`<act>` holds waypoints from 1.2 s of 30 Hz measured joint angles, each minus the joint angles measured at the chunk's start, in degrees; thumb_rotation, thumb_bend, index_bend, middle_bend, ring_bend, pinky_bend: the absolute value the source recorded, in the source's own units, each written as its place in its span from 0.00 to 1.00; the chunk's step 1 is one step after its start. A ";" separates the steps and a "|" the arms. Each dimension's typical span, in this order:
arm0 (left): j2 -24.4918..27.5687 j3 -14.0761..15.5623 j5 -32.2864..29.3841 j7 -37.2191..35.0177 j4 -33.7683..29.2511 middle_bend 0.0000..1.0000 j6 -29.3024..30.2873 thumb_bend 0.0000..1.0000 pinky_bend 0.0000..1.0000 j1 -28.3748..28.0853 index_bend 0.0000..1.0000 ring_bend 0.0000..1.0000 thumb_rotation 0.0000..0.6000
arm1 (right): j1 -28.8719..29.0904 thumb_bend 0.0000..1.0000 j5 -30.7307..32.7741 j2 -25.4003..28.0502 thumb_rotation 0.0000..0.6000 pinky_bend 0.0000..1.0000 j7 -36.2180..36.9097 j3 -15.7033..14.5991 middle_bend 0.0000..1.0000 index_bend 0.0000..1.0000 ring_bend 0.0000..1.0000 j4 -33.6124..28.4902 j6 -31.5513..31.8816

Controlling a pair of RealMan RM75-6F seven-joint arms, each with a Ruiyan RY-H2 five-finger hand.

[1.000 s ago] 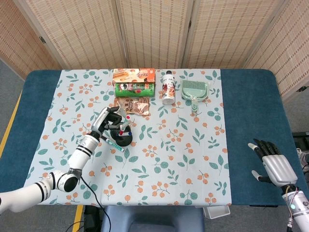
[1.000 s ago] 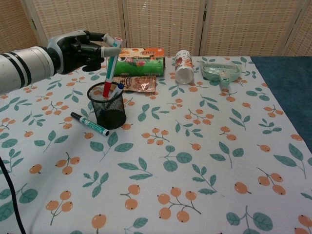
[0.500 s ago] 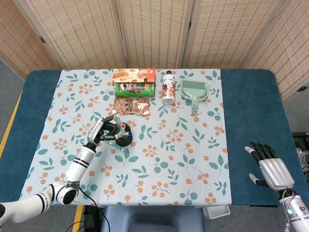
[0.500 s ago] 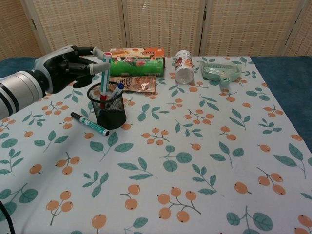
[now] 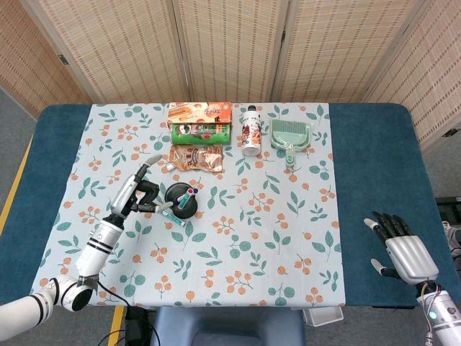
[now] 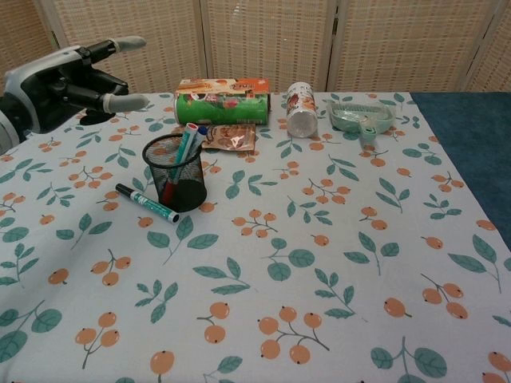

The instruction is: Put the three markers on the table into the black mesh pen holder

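The black mesh pen holder stands left of centre on the floral cloth. Two markers lean inside it, a red-tipped one and a blue-capped one. A third marker, green with a black cap, lies flat on the cloth against the holder's front left. My left hand hovers to the left of the holder, fingers spread, holding nothing. My right hand rests open near the table's right front edge, far from the markers.
Along the back stand an orange box, a green canister, a snack pouch, a white bottle and a green dustpan. The cloth's middle and right hold nothing else.
My left hand let go of the red-tipped marker, which now stands in the holder. The hand opened and drew back to the left.
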 measured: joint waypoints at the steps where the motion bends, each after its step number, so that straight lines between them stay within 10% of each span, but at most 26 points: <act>1: 0.98 0.57 0.68 1.32 -0.98 0.90 1.36 0.20 0.95 0.88 0.20 0.90 1.00 | -0.01 0.28 -0.22 0.04 1.00 0.00 0.05 -0.10 0.00 0.10 0.00 -0.02 0.01; 9: 15.67 9.46 6.87 12.08 -7.83 0.90 7.90 0.20 0.95 9.37 0.28 0.90 1.00 | 0.10 0.29 -1.97 -0.08 1.00 0.00 -0.57 -0.89 0.00 0.10 0.00 -0.73 -0.07; 17: 18.74 16.88 16.87 20.82 -6.49 0.91 11.68 0.20 0.95 12.78 0.36 0.91 1.00 | 0.61 0.29 -0.75 -0.44 1.00 0.00 -1.56 -0.60 0.00 0.10 0.00 -0.71 -1.44; 36: 11.44 16.91 17.33 18.04 8.76 0.91 -1.73 0.26 0.95 2.17 0.38 0.91 1.00 | 0.71 0.28 -0.16 -0.52 1.00 0.00 -1.97 -0.47 0.00 0.10 0.00 -0.68 -1.65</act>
